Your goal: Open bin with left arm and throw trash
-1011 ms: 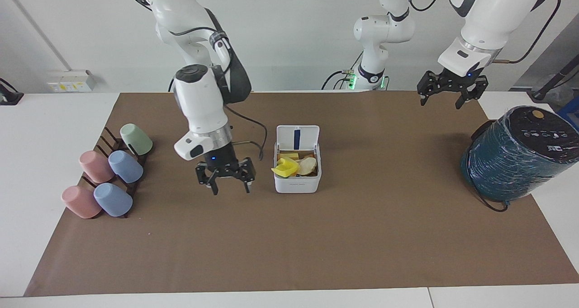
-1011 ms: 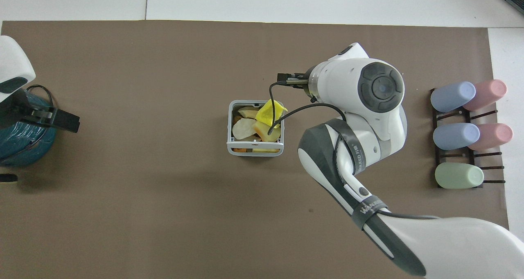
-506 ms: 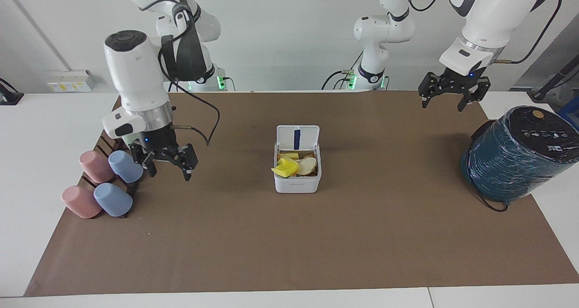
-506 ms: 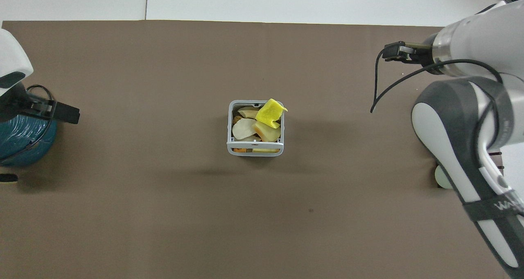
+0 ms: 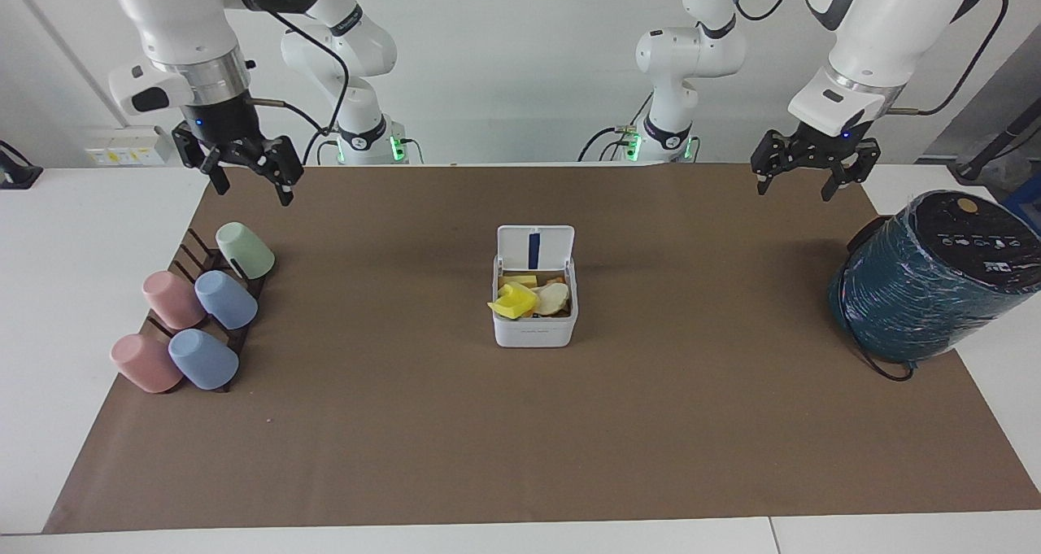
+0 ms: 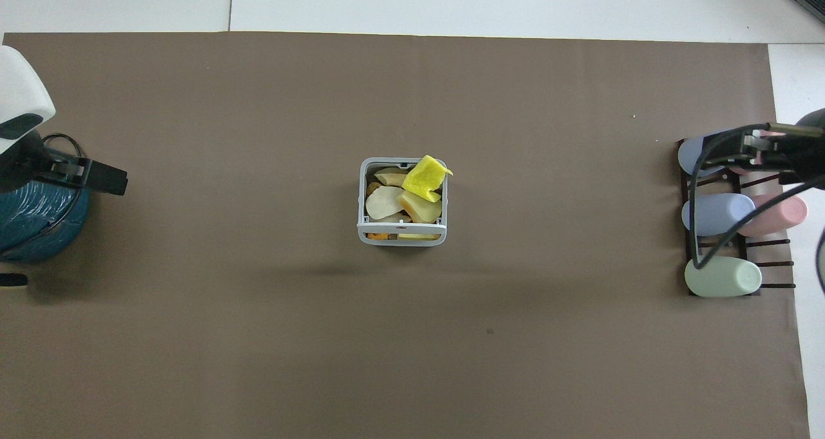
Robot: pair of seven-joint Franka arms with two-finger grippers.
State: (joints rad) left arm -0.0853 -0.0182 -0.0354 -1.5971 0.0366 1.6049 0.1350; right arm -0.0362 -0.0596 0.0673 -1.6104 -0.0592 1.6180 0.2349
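Black-fingered, the right gripper (image 5: 248,176) hangs spread and empty above the cup rack (image 5: 195,269); the left gripper (image 5: 805,176) hangs spread near the teal cylinder (image 5: 927,281). Well apart from both, mid-table, the bin (image 5: 535,330) stands lid-up, trash (image 5: 514,300) inside.
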